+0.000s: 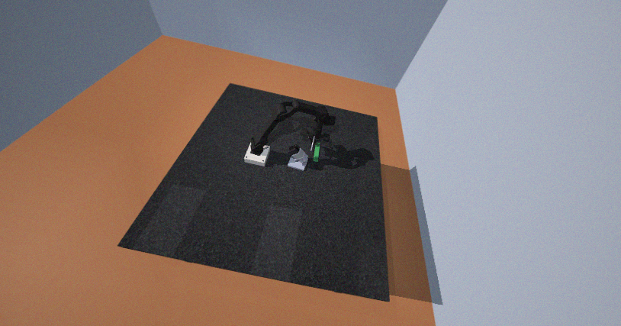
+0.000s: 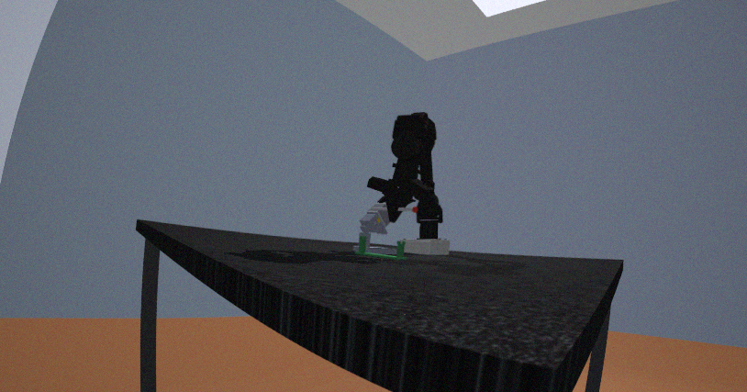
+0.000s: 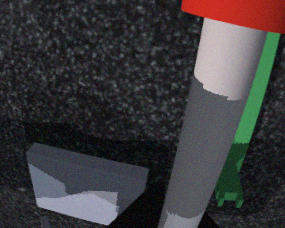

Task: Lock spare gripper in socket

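Notably, gripper [image 2: 395, 219] clamps pin [image 1: 312, 143] [image 2: 406, 209] [image 3: 210, 120]; red head shows in exterior, wrist, indistinct in top.

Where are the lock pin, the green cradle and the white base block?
Lock pin [image 1: 312, 143] [image 2: 405, 209] [image 3: 210, 135]: top, exterior, wrist; shaft.
Green cradle [image 1: 316, 153] [image 2: 384, 256] [image 3: 257, 95]: top, exterior, wrist; long strip.
White base block [image 1: 255, 160] [image 2: 439, 247]: top, exterior; side face.

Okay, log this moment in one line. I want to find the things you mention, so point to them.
gripper [image 2: 393, 219]: shut on pin [image 2: 405, 209] [image 3: 210, 130] | pin: above green rack [image 1: 316, 152] [image 2: 381, 256] [image 3: 260, 95] | pin locking: not done
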`<state>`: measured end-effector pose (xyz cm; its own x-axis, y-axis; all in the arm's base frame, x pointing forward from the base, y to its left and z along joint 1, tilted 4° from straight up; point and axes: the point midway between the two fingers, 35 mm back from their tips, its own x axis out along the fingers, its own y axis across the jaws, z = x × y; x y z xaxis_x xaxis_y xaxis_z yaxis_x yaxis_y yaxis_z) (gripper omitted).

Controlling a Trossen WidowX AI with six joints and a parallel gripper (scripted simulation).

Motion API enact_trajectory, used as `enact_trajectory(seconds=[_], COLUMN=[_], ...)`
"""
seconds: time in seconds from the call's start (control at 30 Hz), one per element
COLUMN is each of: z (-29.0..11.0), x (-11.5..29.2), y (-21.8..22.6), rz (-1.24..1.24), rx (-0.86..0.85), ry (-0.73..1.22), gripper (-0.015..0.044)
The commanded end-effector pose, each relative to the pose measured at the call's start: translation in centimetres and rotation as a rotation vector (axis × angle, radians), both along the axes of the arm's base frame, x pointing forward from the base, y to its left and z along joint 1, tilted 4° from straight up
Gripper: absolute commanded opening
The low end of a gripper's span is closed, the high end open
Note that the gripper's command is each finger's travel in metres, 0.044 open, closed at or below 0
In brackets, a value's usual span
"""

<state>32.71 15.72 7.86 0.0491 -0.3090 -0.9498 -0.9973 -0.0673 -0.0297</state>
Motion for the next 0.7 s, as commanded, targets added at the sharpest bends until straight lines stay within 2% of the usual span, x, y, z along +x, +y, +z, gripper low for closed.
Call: enact_trajectory(seconds=[0.0, 0.33, 0.67], z=[0.6, 0.8, -3.3], x=[-1.4, -3.4, -3.2], y=[-0.1, -0.4, -0.6], rz=[-0.017, -0.039, -0.041], rx=[0.007, 0.009, 0.011], ry=[-0.004, -0.004, 0.001], gripper=[0.0, 0.0, 0.0])
